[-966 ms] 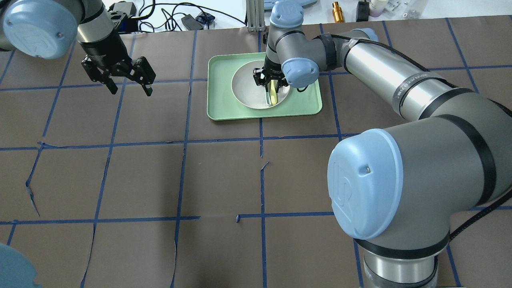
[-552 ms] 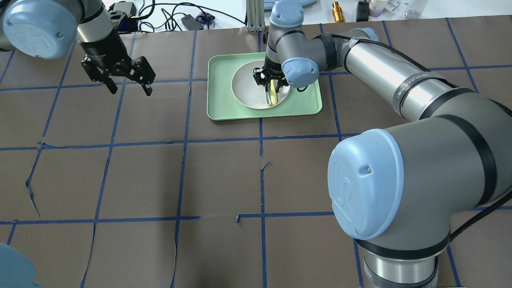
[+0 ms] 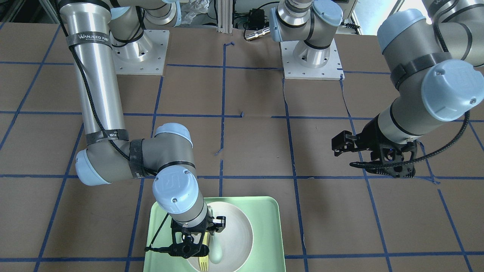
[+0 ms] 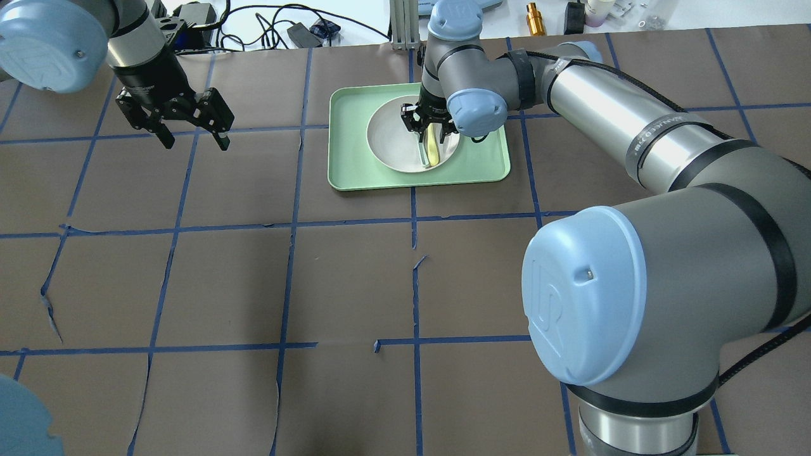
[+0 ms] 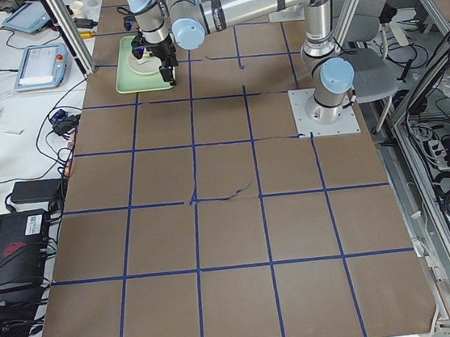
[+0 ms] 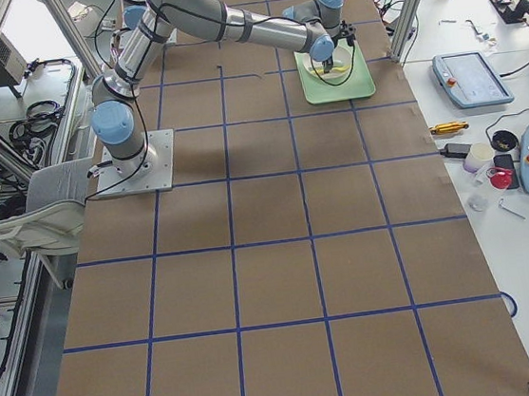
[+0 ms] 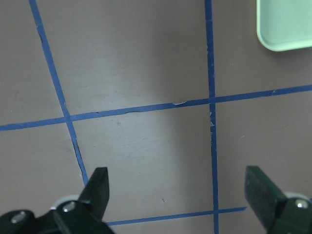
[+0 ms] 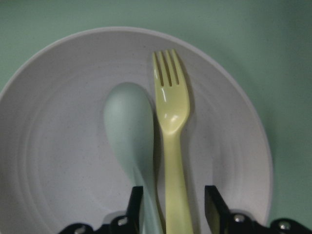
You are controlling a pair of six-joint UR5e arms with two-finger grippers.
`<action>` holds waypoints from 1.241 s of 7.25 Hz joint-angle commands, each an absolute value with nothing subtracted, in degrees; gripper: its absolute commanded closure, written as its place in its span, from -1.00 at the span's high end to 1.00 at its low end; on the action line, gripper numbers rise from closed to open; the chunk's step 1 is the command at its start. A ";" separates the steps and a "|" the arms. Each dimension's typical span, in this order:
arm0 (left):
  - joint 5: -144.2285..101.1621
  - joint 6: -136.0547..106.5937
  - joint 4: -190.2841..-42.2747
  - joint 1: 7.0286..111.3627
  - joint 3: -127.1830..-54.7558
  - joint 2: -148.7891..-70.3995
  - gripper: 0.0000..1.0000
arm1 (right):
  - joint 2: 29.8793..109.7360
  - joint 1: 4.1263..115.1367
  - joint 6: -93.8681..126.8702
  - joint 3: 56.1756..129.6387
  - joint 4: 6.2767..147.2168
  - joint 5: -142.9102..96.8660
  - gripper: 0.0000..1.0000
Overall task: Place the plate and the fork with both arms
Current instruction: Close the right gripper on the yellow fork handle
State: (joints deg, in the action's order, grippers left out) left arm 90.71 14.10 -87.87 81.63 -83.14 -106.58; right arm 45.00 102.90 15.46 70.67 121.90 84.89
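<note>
Nearest the robot, the table (image 4: pixel 222 272) is being covered by brown paper, which is being divided into squares by blue tape lines (image 4: pixel 291 221). Several paper seams are being shown torn or lifted. Farther out, the left gripper (image 4: pixel 195 140) is being held above bare paper, with its fingers spread wide and nothing between them.

Beyond the middle of the table, the green tray (image 4: pixel 355 133) is being occupied by the plate (image 4: pixel 389 139). The fork (image 8: pixel 171 126) is being cradled in the plate, just beside a grey-green spoon (image 8: pixel 127 122). The right gripper (image 8: pixel 170 204) is being held low over them, its fingers parted to either side of both handles. A gap is being left between the fork's handle and one finger.

Past the table's far edge, a white bench (image 4: pixel 355 16) is being cluttered by black cables (image 4: pixel 266 19).

The handle ends are being cut off in the right wrist view. From overhead, they are being left visible by the right gripper. The plate's lower rim is being cropped in the front-facing view.
</note>
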 commanded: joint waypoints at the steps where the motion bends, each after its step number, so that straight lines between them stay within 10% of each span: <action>1: 90.70 14.41 -87.80 81.39 -83.14 -106.70 1.00 | 44.83 102.92 15.47 71.10 121.90 84.99 -0.03; 7: 90.97 14.33 -87.89 81.47 -83.14 -106.26 1.00 | 44.65 102.92 14.77 72.25 121.90 86.93 -0.06; 9: 90.97 14.33 -87.89 81.47 -83.14 -106.17 1.00 | 44.74 102.92 14.68 72.33 121.82 86.92 -0.99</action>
